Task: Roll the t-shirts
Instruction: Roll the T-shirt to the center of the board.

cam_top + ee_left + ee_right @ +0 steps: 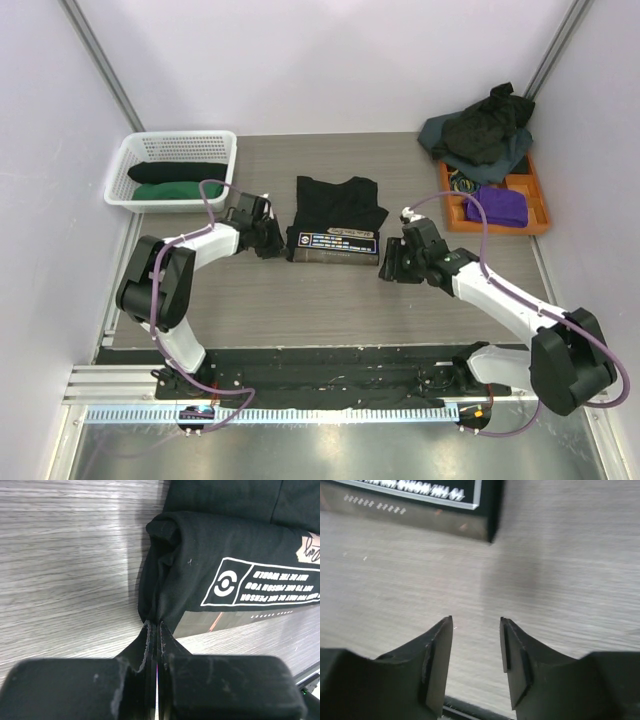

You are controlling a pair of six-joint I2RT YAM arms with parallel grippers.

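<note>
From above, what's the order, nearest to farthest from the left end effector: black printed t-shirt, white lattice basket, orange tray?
1. Black printed cotton t-shirt, table centre; the left end effector pinches its edge.
2. White plastic lattice basket, back left.
3. Orange compartment tray, back right.
</note>
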